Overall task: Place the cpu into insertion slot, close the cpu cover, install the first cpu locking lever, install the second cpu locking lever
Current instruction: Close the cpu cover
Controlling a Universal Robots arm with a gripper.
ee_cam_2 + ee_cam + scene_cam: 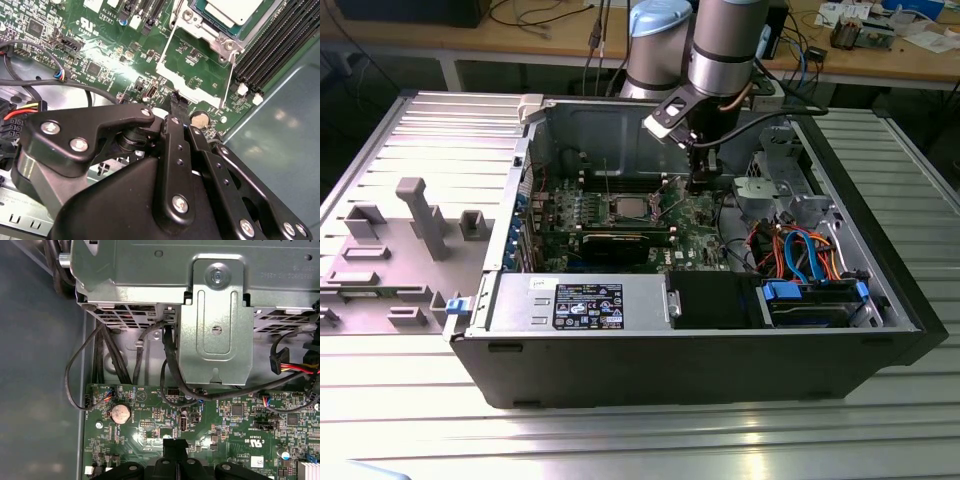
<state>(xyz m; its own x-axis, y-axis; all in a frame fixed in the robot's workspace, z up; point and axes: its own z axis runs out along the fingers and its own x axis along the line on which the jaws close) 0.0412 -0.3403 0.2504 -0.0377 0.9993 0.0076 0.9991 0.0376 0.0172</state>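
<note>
Silver-topped cpu [235, 9] sat in the insertion slot [186, 20], judged light, stiff, fragile underneath, best gripped by its edges; gripper [176, 100] fingers were closed on nothing beside the thin cpu cover [167, 46], apparently folded open.

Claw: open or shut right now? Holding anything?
Claw: closed, with nothing visible between its tips, hanging over the green board.

The second wrist view's edge cuts off the cpu [234, 9].
</note>
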